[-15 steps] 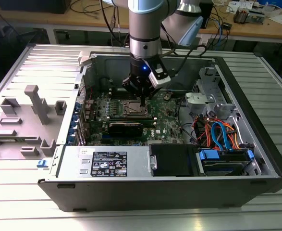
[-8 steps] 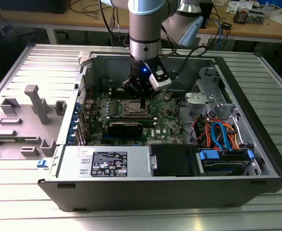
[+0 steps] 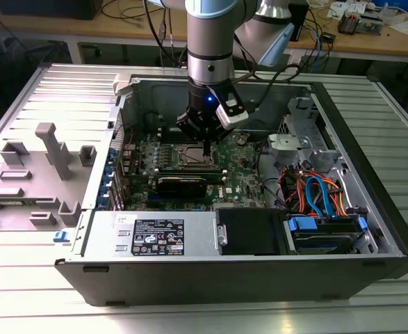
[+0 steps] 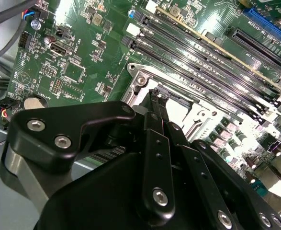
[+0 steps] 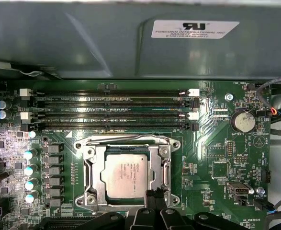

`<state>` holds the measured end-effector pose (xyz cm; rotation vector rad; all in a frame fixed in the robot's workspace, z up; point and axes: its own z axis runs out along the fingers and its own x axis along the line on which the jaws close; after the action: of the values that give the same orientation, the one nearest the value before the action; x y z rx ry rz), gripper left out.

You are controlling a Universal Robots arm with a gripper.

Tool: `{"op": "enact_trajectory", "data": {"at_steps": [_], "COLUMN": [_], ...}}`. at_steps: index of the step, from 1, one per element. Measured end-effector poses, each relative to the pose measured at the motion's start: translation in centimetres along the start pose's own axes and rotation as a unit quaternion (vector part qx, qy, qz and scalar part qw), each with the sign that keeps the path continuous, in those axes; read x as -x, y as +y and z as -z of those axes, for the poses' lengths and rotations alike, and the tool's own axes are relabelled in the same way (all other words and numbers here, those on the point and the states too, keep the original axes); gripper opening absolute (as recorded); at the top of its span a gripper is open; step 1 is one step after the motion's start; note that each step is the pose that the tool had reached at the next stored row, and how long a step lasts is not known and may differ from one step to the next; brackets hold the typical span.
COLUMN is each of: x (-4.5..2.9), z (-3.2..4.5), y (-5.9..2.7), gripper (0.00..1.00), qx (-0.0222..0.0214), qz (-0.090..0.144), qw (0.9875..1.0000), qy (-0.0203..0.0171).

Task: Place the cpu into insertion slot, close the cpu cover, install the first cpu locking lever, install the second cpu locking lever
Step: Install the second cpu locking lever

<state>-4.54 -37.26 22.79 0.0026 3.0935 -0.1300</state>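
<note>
Exterior view: arm reaches down into the open computer case (image 3: 370,229) lying on the ribbed metal worktop (image 3: 23,278). Gripper (image 3: 207,147) sits low over the green motherboard (image 3: 242,182), tip right at the edge of the insertion slot (image 3: 192,157). Grey plastic fixture (image 3: 51,149) well apart, on the exterior view's left.

Second wrist view: gripper (image 4: 158,95) seen from behind, black fingers (image 4: 160,115) pressed together, nothing visibly pinched between them. Tip is down at the silver rim of the insertion slot (image 4: 142,79), beside the long black memory slots (image 4: 202,52). Can't tell if the tip touches metal or just hovers.

First wrist view: cpu (image 5: 127,174) already lies flat in the insertion slot (image 5: 90,160). The cpu cover (image 5: 162,163) looks down around it w/ chip top showing through the window. Gripper (image 5: 155,195) at the slot's edge nearest the camera. Lever positions not clear enough to call.

Handling, judged: cpu is light, rigid, smooth-topped, fragile on the contact side, so best held by opposite edges, no sideways drag. Cover is thin stiff sheet metal on a hinge; push on frame, not on chip. Levers prob. springy wire, likely to slip off narrow fingertips.
</note>
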Motion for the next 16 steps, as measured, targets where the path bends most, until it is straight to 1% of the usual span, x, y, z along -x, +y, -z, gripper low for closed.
{"op": "enact_trajectory", "data": {"at_steps": [9, 13, 16], "x": [0.01, 0.01, 0.01], "z": [0.14, 0.17, 0.17], "y": [-0.02, -0.03, -0.03], "gripper": [0.11, 0.11, 0.11], "qx": [0.0001, 0.0003, 0.0004], "qz": [0.000, 0.008, 0.009], "qw": [1.0000, 1.0000, 1.0000], "qy": [0.0000, -0.0006, -0.0007]}}
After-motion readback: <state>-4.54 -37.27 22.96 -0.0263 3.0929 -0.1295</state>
